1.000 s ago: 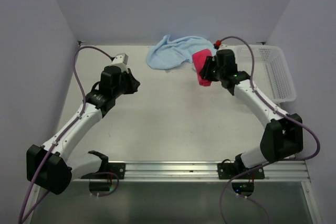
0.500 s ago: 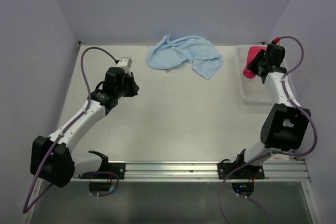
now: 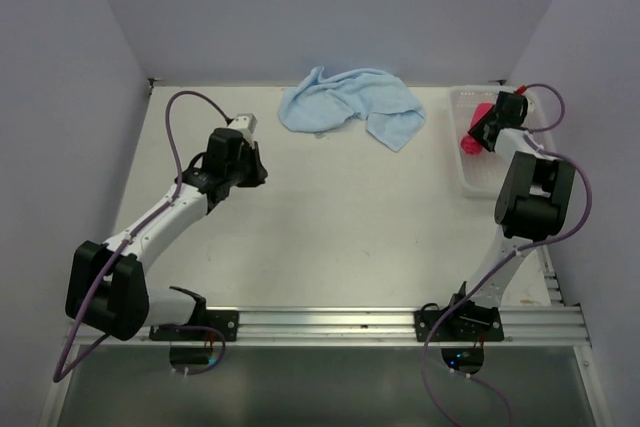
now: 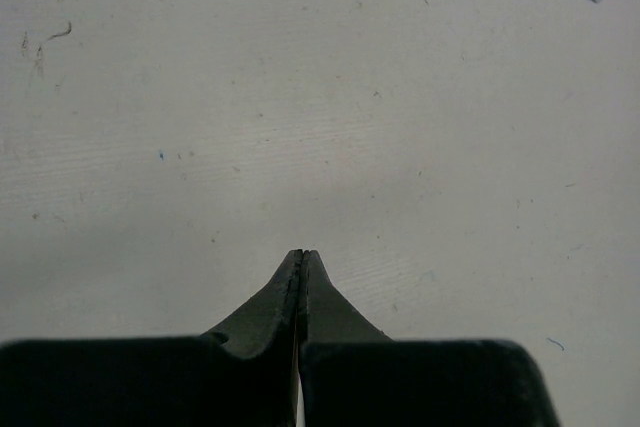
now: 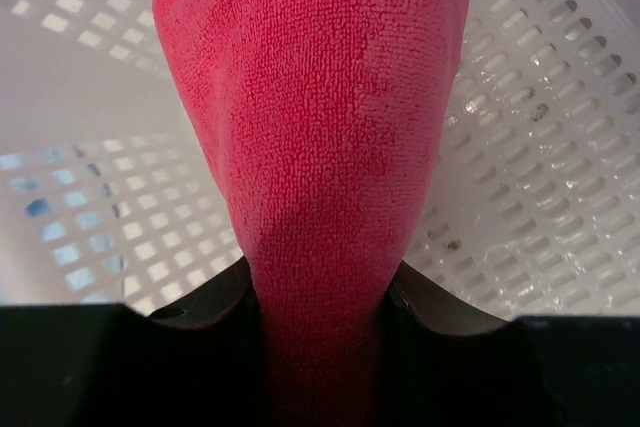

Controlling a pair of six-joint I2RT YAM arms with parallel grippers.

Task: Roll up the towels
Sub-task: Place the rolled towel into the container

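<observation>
On the left of a pale table [image 3: 330, 247], the left gripper [image 3: 257, 163] has its two dark fingers pressed together and holds nothing. Its wrist view shows bare, lightly scuffed tabletop and a corner of the light blue towel beyond the tips. At the far edge, near the middle, the light blue towel [image 3: 350, 102] lies loosely crumpled and unrolled, well apart from both arms. On the right, the right arm reaches over the white mesh basket [image 3: 468, 179]. The right gripper [image 3: 484, 130] is partly closed, pinching the red-pink towel [image 3: 468, 139], bunched into a thick fold, with the basket's perforated walls showing behind it.
</observation>
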